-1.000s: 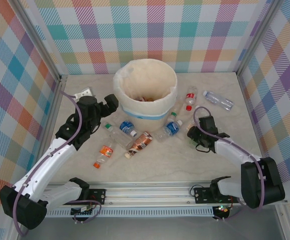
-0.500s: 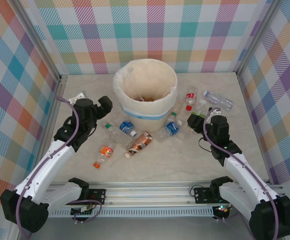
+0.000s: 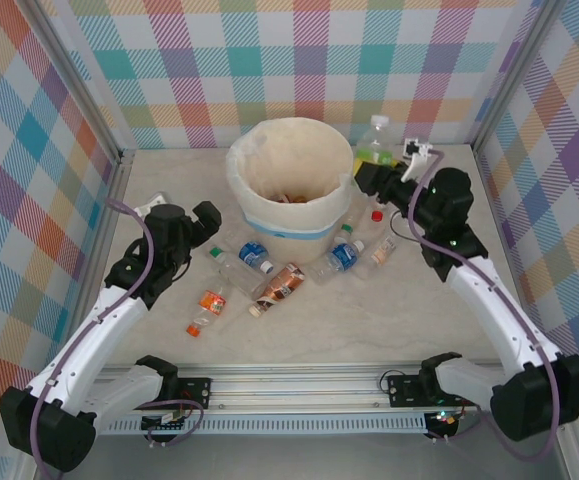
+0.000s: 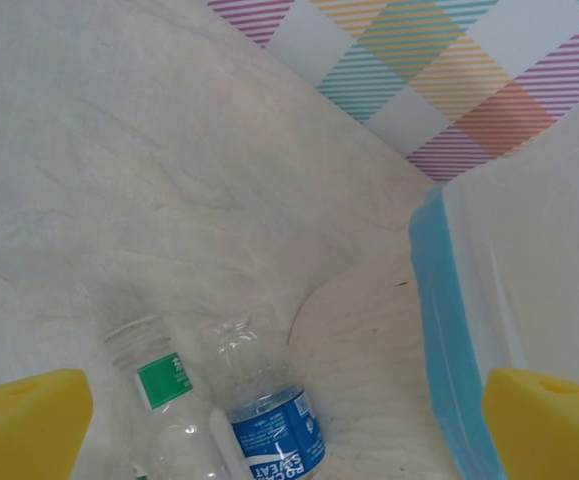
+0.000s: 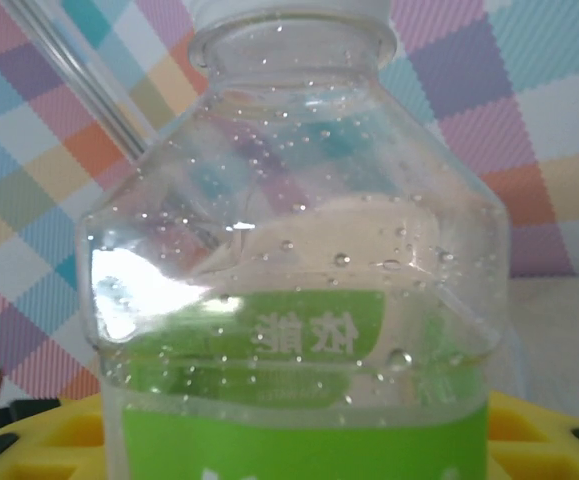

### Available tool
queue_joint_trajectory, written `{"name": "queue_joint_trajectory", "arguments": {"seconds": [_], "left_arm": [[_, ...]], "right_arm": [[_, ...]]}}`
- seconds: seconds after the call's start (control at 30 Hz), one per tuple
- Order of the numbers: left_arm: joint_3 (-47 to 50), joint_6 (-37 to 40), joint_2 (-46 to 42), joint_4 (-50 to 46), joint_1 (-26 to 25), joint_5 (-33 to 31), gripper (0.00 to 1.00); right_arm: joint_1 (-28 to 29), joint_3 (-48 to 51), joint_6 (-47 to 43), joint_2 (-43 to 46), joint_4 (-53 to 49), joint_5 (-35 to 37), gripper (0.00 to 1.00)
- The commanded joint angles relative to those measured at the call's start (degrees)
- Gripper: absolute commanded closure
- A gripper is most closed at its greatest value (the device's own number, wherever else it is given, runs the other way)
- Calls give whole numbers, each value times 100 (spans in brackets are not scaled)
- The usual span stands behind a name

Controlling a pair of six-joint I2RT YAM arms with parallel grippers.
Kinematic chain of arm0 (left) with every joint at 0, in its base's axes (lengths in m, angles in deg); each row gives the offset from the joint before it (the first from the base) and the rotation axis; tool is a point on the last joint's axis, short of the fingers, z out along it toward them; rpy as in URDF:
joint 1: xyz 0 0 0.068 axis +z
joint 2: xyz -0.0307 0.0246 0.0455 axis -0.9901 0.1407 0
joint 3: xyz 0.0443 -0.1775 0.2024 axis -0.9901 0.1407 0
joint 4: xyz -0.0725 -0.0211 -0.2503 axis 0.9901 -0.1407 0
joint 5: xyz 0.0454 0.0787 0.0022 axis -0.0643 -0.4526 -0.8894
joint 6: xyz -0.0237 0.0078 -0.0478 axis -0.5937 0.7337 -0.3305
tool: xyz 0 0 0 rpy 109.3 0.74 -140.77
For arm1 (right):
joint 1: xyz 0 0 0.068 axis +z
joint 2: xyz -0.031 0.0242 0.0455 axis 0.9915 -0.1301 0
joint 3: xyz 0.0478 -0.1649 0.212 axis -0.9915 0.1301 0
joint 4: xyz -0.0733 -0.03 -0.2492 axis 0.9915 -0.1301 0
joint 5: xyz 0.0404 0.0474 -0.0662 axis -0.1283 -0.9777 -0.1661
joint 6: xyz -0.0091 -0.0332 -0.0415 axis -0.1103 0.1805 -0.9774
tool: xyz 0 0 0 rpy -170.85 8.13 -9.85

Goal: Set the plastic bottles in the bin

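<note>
Checkered walls, pale table [image 3: 369, 320]. Right claw [image 3: 372, 175] raised at bin [image 3: 237, 168] rim, pinching green-label bottle [image 3: 374, 138]; left claw [image 4: 287, 425] lower but well above the table, spread.

right pincer [image 3: 369, 174] holds a green-label bottle [image 3: 374, 142] upright just beside the bin [image 3: 287, 215] rim.

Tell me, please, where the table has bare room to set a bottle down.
Bare: the wide near strip between the loose bottles and the rail, and the right side beneath the right arm. Crowded: just in front of the bin, where bottles cluster.
</note>
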Motion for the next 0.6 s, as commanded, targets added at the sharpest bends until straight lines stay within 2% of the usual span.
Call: {"name": "queue_joint_trajectory", "arguments": {"seconds": [0.0,0.2,0.33,0.57], "left_arm": [[56,26,-115,-418,96,139,0],[127,38,-212,-904,96,27,0],[167,-4,-324,-1170,91,-33,0],[502,-143,-701,-1018,102,-146,0]], "right_arm": [[176,-750,-293,-577,-33,-639,47],[537,-2178,-735,-1704,-1136,-894,46],[866,-2811,-1045,-2288,-1745,-520,46],[1341,-3993,-1503,-3248,-3101,432,46]]}}
